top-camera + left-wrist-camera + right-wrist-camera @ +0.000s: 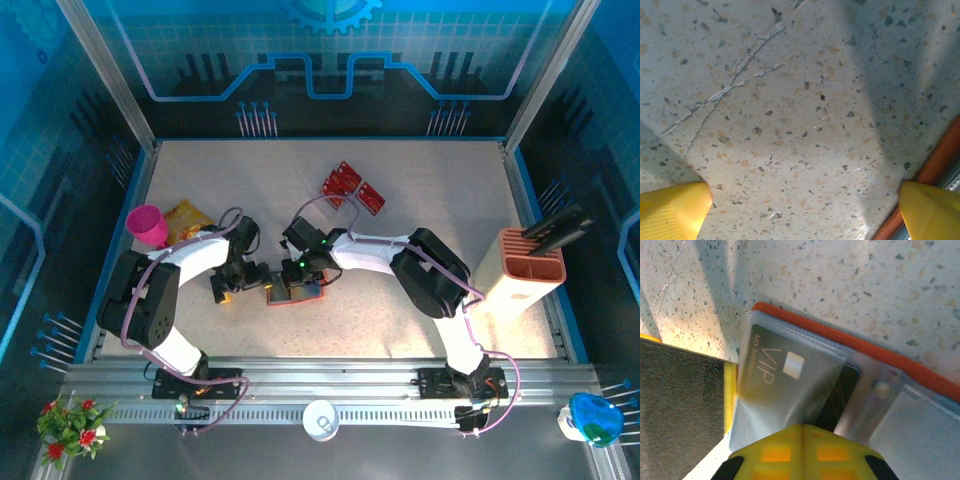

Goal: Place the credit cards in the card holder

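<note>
The card holder [910, 415] lies open on the table [440, 200] directly under the right end effector [801, 440]. That end effector's yellow fingertips are pressed together at the near edge of a dark card marked VIP [785, 375] in the clear pocket, though I cannot tell whether they pinch it. The red credit cards [352, 188] lie well beyond that end effector, while the left end effector [800, 215] is spread wide over bare table, holding nothing, with the holder's orange edge just beside its right fingertip.
</note>
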